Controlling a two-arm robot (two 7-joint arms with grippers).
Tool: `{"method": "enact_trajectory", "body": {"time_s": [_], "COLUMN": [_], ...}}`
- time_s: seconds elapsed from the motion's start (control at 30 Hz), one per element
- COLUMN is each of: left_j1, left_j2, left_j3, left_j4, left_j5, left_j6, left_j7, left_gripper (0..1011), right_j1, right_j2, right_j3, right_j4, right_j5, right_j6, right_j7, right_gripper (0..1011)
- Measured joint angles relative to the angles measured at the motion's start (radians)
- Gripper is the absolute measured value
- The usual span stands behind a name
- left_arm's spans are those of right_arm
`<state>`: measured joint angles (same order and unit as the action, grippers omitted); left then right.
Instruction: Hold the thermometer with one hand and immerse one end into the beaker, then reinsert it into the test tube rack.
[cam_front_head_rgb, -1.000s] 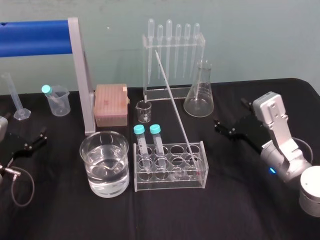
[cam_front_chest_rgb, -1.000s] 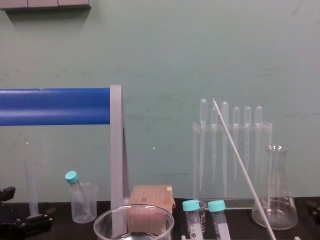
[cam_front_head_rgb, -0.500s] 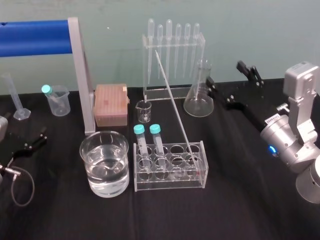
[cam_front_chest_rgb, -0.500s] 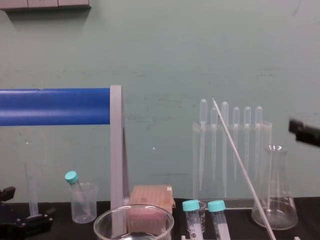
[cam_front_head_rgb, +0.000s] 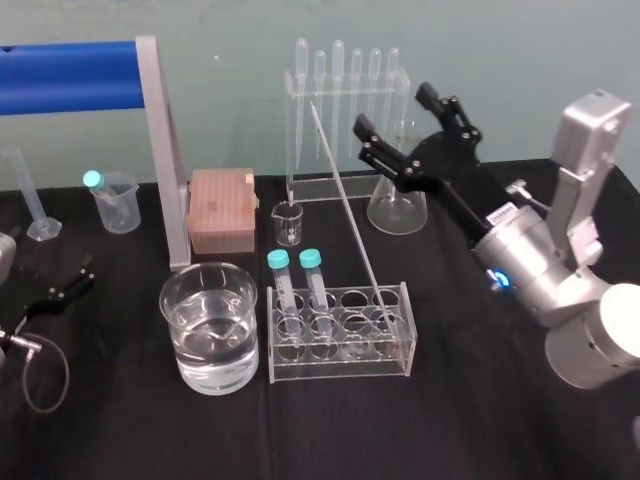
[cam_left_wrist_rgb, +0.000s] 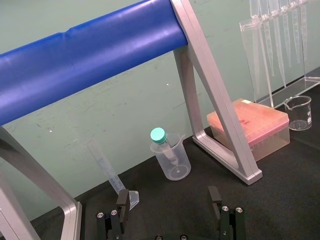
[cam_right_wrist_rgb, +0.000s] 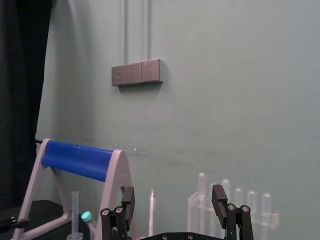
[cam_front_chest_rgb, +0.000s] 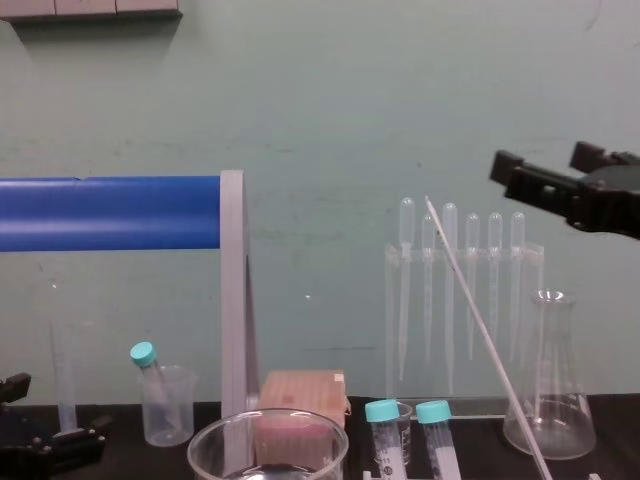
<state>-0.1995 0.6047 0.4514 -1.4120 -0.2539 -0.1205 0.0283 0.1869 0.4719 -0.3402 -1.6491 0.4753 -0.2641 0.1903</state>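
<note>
**A:** Eyes on the right gripper (cam_front_head_rgb: 392, 108). Lifted well off the black table (cam_front_head_rgb: 480, 420), stretched forward and inward on the silver arm (cam_front_head_rgb: 545, 270), hanging above the conical flask (cam_front_head_rgb: 397, 205).

**B:** And the jaws?

**A:** Spread wide, with nothing between them. From the chest camera (cam_front_chest_rgb: 540, 160), sitting about level with the tops of the pipettes (cam_front_chest_rgb: 470, 260) and off to their right.

**B:** Whereabouts of the thermometer (cam_front_head_rgb: 345, 200)?

**A:** Planted in the test tube rack (cam_front_head_rgb: 340, 365), in a hole at the right end. Leaning back and to the left, with the upper tip crossing in front of the pipettes. Near the closer black finger (cam_front_head_rgb: 375, 140), but clear of it, no contact.

**B:** Same lean from the chest camera?

**A:** Same slant there (cam_front_chest_rgb: 480, 320), rising from lower right to upper left.

**B:** Over to the beaker (cam_front_head_rgb: 172, 300).

**A:** Just beside the rack on its left, about half full of clear liquid.

**B:** Finally, the left gripper (cam_front_head_rgb: 70, 280).

**A:** Parked low at the table's left edge, fingers apart and empty, as seen from its own wrist (cam_left_wrist_rgb: 169, 200).
</note>
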Motion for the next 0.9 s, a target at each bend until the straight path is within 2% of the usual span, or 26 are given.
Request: {"method": "enact_trajectory", "body": {"time_s": [0.17, 0.33, 0.67, 0.9], "left_j1": [0.0, 0.0, 0.0, 0.0], "left_j2": [0.0, 0.0, 0.0, 0.0], "left_j3": [0.0, 0.0, 0.0, 0.0], "left_j4": [0.0, 0.0, 0.0, 0.0], "left_j5": [0.0, 0.0, 0.0, 0.0], "left_j6": [0.0, 0.0, 0.0, 0.0], "left_j7": [0.0, 0.0, 0.0, 0.0], "left_gripper": [1008, 1008, 1008, 1008], "right_j1": [0.035, 0.062, 0.091, 0.095], "right_j2": [-0.043, -0.075, -0.099, -0.11], "right_j3": [-0.019, -0.036, -0.048, -0.044], "right_j4": [0.035, 0.057, 0.067, 0.071], "right_j5": [0.0, -0.028, -0.066, -0.071], "right_j6": [0.05, 0.111, 0.237, 0.303], "right_j7": [0.008, -0.005, -0.019, -0.011], "right_gripper": [1003, 1002, 1002, 1002]}}
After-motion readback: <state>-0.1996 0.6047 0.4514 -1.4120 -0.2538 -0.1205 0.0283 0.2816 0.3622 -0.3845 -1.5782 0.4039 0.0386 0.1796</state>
